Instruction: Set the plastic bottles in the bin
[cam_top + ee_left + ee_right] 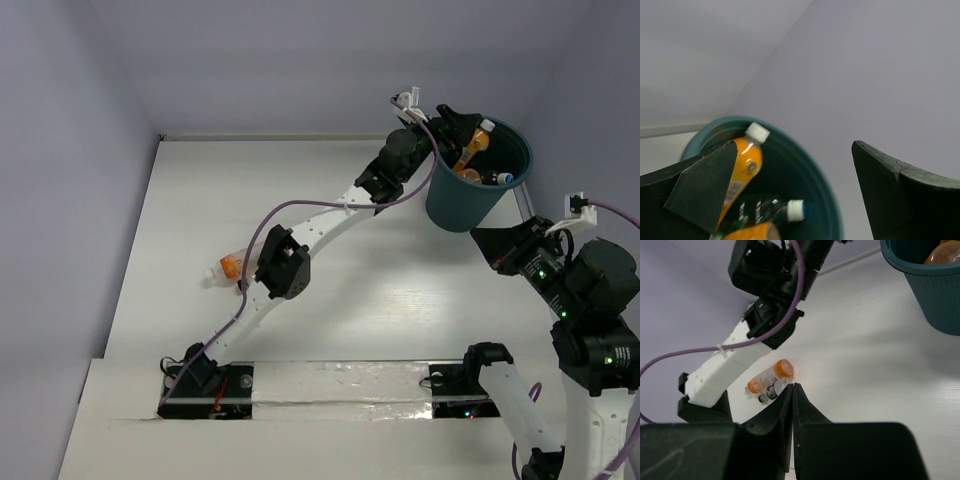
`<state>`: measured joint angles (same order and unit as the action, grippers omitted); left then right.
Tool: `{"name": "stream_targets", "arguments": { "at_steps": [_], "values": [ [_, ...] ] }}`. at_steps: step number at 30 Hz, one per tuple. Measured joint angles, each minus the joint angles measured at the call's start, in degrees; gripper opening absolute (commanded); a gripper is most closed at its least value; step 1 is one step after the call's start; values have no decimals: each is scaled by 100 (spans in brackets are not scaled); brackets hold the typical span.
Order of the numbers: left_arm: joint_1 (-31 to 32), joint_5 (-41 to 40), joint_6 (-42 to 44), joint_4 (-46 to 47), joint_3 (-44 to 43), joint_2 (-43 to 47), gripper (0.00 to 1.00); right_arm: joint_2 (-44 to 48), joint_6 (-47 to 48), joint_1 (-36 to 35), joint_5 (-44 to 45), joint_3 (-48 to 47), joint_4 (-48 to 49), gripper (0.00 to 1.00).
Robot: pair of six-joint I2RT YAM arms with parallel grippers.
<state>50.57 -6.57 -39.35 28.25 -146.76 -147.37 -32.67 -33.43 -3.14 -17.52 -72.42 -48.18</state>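
My left gripper [795,145] hangs over the bin [465,205], fingers [700,190] spread and empty — that drop looks done, bottles [747,165] lie inside. Right gripper [792,392] is pinched together on nothing. Next I'd go for the stray bottles [228,268] on the table [400,320], far left — a low sideways grasp

A robotics lab test cell — a white table [400,300] boxed by plain lavender walls [60,200] left, far and right, 2 cabled arms [320,224] bolted along its near edge.
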Motion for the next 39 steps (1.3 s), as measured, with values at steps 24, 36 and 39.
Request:
{"name": "stream_targets", "arguments": {
  "at_steps": [24,36,39],
  "values": [
    [-3276,-321,520,-4424,8006,9315,21,-4774,-85,-4719,581,85,2337,39],
    [-3832,55,157,-5899,9565,10100,79,-5777,-2708,-5243,2109,514,3460,100],
    [-3832,109,184,-5921,9565,10098,82,-5827,-3569,-5285,2273,981,3718,100]
  ]
}}
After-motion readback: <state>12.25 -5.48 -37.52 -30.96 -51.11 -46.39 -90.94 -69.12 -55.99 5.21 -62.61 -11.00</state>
